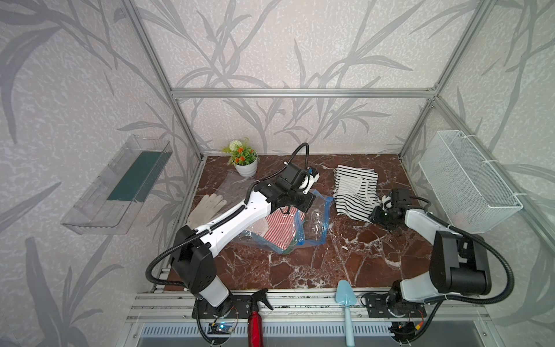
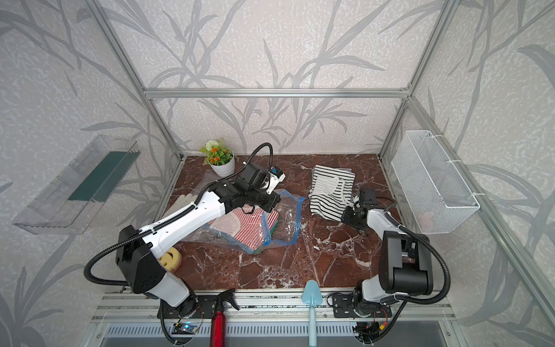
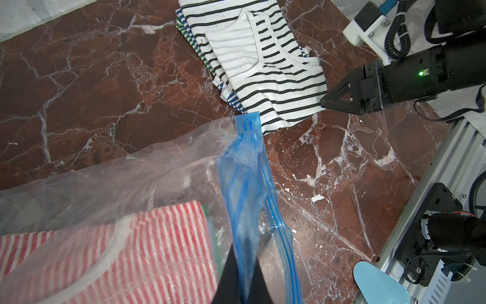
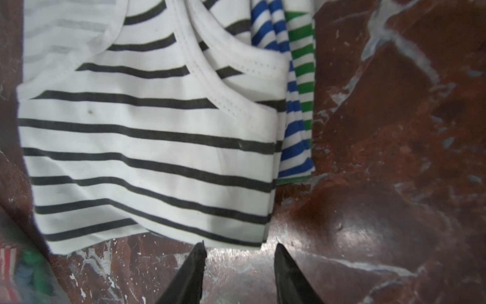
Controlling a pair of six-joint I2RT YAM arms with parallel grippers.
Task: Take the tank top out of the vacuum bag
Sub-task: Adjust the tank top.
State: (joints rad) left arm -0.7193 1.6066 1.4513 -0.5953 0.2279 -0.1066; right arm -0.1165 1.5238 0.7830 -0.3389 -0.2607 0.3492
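Note:
The clear vacuum bag (image 1: 316,222) (image 2: 288,219) lies crumpled mid-table with its blue zip strip (image 3: 244,184) lifted. A red-striped tank top (image 1: 280,229) (image 3: 147,250) lies inside it, with something green beneath. My left gripper (image 3: 245,254) is shut on the blue strip. A pile of tank tops (image 1: 354,192) (image 4: 147,147), black-striped on top with blue and green ones under it, lies outside the bag at the back right. My right gripper (image 4: 240,247) (image 1: 374,214) stands open just short of the pile's near edge, low over the table, with nothing between its fingers.
A potted plant (image 1: 244,162) stands at the back left and pale gloves (image 1: 207,205) lie at the left edge. A wire basket (image 1: 468,180) hangs on the right wall, a clear shelf (image 1: 120,186) on the left. A red spray bottle (image 1: 255,318), blue trowel (image 1: 347,300) and yellow sponge (image 2: 171,258) sit near the front.

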